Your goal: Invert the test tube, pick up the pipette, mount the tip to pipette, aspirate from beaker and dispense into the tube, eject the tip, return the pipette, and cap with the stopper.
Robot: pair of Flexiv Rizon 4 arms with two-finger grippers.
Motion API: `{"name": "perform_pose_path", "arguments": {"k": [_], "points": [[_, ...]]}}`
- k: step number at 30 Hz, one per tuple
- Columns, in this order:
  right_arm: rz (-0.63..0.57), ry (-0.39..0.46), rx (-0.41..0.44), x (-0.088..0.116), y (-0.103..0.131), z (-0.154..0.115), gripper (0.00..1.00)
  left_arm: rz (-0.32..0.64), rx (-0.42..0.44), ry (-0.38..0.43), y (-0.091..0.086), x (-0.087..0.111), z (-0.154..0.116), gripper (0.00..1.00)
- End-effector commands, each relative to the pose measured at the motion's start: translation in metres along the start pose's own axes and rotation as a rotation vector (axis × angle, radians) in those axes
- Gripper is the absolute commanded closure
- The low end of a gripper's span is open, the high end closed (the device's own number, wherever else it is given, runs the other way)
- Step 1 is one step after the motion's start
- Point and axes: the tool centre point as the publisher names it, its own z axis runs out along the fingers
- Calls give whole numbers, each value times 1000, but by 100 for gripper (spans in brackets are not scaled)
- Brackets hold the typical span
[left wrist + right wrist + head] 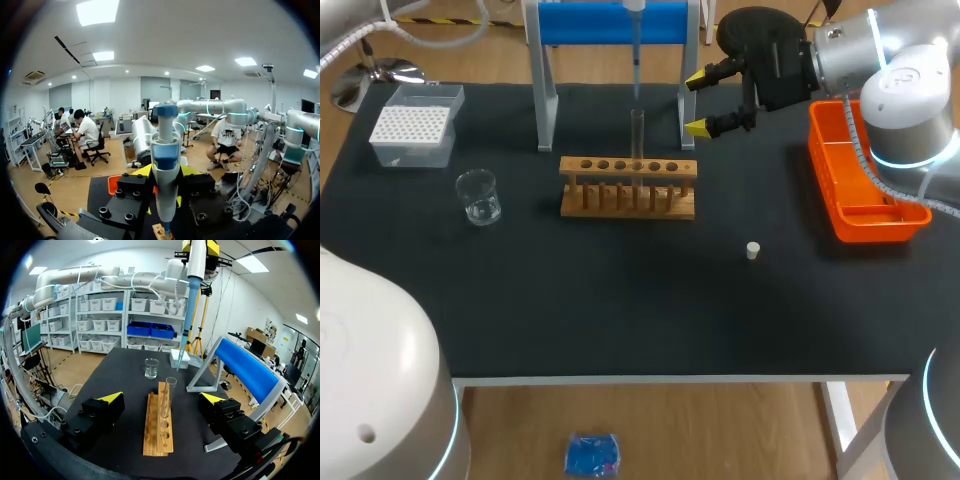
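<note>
- Table (pixel 620 310): black top, carries all items below.
- Pipette stand (pixel 610 22): blue, at the far edge behind the rack. The pipette is off it and in use.
- Orange tray (pixel 865 190): at the right edge under the right arm. Probably the drop point for the used tip.
- Wooden rack (pixel 628 187): mid-table, with a row of holes that keeps the tube standing.
- Tip box (pixel 412 125): far left, well apart from the rack.
- Right gripper (pixel 697 103): level with the tube, just right of the rack. Fingers spread wide and holding nothing; the tube stands ahead of them, untouched. Judged to be waiting for the capping step.
- Left gripper (pixel 165 172): above the rack, fingers closed on the pipette body from both sides.
- Pipette (pixel 636 55): hangs vertical with a tip mounted, its point just over the tube mouth. Judged to be at the dispensing step.
- Beaker (pixel 478 197): left of the rack, a little clear liquid inside.
- Test tube (pixel 637 135): upright in the rack, mouth up to take liquid.
- Stopper (pixel 752 250): white, alone on the table right of the rack, not yet fitted.
</note>
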Motion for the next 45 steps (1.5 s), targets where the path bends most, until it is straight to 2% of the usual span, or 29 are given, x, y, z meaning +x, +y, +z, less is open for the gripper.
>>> {"name": "perform_pose_path", "arguments": {"k": [1, 23, 45], "points": [[-1, 0, -1, 0, 0, 0, 0, 7, 8, -13, 3, 4, 2, 100], [-1, 0, -1, 0, 0, 0, 0, -3, 31, -23, 12, 10, 7, 100], [-1, 0, -1, 0, 0, 0, 0, -26, 32, -30, 28, 10, 7, 100]]}}
